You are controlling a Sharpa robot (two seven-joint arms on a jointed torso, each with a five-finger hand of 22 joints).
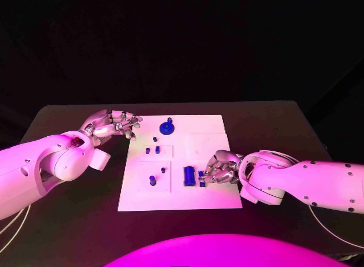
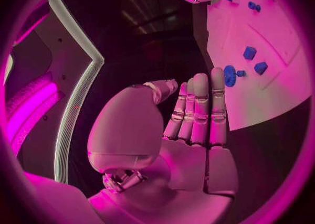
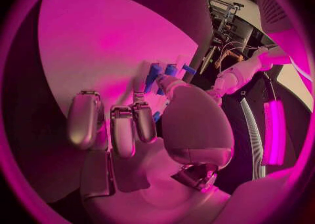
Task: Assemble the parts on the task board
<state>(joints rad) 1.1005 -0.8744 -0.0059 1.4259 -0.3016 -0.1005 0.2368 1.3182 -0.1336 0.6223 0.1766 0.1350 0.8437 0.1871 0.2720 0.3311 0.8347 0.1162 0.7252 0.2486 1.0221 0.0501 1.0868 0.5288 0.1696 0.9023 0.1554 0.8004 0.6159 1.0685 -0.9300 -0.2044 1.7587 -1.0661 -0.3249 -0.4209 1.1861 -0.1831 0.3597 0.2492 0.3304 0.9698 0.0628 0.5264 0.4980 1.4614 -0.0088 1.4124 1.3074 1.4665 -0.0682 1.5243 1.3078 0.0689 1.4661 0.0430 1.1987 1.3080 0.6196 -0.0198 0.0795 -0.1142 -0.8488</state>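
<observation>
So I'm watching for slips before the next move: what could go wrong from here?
The right hand hovers over the board, near the tall part and the small ones beside it; lowering it could tip or scatter them. The left hand holds nothing at the board's edge; reaching in could brush the round part.

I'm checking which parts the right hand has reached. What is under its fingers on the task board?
The right hand hovers over the task board, fingertips beside a tall blue part and smaller blue pieces. Whatever lies beneath the fingers is covered.
</observation>
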